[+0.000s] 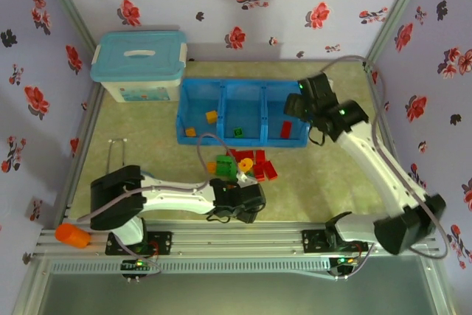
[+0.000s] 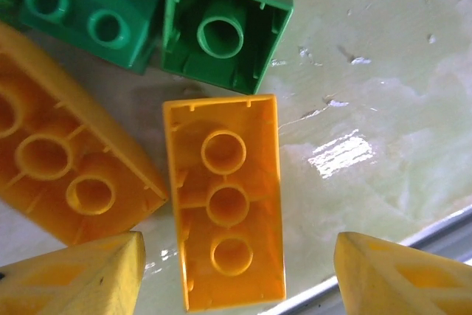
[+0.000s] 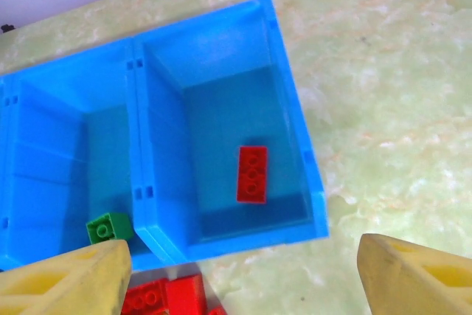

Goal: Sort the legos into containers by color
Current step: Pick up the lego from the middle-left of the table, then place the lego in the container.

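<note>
**Glossy Bricks, Both Grippers Open**

The left gripper (image 2: pixel 236 282) stands open. Its yellow wedge fingers flank an upturned orange brick (image 2: pixel 225 201), a hollow block with three round tubes inside, and do not touch it. The right gripper (image 3: pixel 240 278) hangs open above the smooth blue tray (image 3: pixel 295 108). A red brick (image 3: pixel 251 174) lies upturned in the tray's end compartment, just ahead of the fingers.

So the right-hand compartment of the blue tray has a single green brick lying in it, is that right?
Not quite. The single brick lying in the right-hand compartment of the blue tray is red, not green, as the right wrist view shows.
</note>
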You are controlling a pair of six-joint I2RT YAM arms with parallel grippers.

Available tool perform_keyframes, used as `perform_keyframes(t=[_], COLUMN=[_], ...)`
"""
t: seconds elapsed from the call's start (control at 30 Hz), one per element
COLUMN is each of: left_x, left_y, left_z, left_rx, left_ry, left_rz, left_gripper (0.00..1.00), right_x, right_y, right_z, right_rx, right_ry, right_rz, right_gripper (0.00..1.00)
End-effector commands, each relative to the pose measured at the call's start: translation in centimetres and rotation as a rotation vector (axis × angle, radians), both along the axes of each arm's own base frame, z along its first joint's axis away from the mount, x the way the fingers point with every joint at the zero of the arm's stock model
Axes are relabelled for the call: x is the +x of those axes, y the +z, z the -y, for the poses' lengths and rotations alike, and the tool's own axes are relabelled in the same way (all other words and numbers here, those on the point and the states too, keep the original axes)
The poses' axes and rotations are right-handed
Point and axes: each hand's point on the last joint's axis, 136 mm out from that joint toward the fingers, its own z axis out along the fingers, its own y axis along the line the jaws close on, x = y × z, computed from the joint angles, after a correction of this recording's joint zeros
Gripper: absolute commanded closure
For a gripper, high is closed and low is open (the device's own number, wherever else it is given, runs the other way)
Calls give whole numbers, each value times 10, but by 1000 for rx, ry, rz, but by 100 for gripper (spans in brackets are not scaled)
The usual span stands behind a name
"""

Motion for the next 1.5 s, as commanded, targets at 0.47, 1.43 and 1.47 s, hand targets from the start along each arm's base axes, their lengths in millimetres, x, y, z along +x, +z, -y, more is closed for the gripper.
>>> perform_keyframes(t=[0.47, 1.43, 1.47], left_x=[16, 286, 290], left_y=[12, 104, 100], left_z=[5, -133, -133], left_rx=[91, -54, -54], left_ry=[3, 382, 385], left_rz=[61, 109, 99], left_gripper=[65, 67, 67], right_x=[-59, -144, -144], right_y=[-66, -155, -154], right_z=[8, -7, -10], right_rx=[70, 87, 90], right_ry=[-45, -7, 0], right_rz=[-55, -143, -139], right_gripper=[23, 26, 26])
